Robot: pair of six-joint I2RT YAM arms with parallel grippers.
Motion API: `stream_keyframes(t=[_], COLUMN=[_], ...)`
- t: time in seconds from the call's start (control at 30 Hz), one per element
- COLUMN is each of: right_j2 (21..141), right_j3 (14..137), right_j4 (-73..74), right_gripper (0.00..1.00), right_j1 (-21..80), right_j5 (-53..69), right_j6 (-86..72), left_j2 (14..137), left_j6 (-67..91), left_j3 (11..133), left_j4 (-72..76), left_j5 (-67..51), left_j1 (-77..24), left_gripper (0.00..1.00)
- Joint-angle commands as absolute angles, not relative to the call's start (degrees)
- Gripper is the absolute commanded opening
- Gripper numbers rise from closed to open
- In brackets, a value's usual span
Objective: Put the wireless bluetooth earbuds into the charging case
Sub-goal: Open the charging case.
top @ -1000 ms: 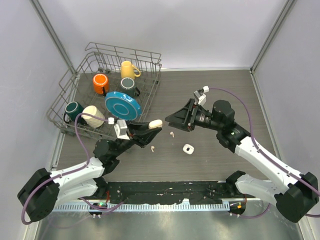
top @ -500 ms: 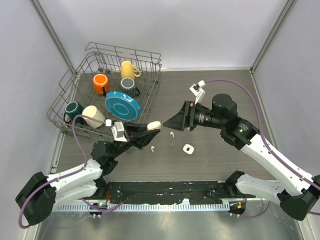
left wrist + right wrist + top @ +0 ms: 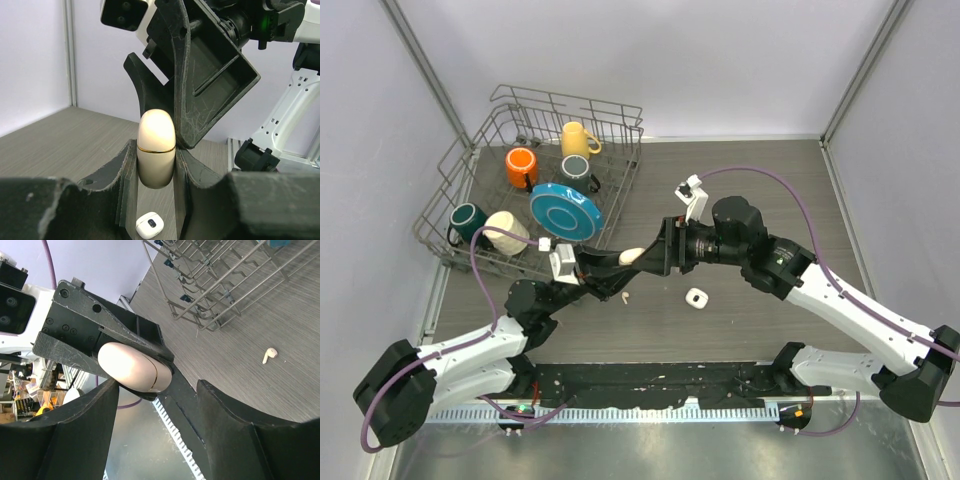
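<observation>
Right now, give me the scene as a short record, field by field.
left gripper: shut on cream case, held above the table
cream case: closed, gold seam
right gripper: open, jaws either side of the case's free end
earbud: one seen, loose on the table near the left gripper
white object: on the table, apart from the earbud
rack: holds mugs and a blue plate
</observation>
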State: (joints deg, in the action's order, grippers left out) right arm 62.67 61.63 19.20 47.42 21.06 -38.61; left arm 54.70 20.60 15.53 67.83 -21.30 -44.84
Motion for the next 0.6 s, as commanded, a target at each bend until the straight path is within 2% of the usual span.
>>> stream_keyframes(t=[0.0,0.57], right_j2=[62.4,62.6], right_j3=[64.3,59.7], right_j4=[18.3,8.0], right_gripper=[0.68,0.67], right_j1=[47.7,47.7], right_j5=[17.3,17.4], right_j6=[-37.3,-46.8], left_j2=[53.4,50.0], left_j6=[19.9,18.2], left_j3=[16.9,16.7], left_j4=[70.6,65.7], left_j5=[-23.4,-26.5], left_j1=[-44.6,-44.7], left_gripper=[0.00,0.00])
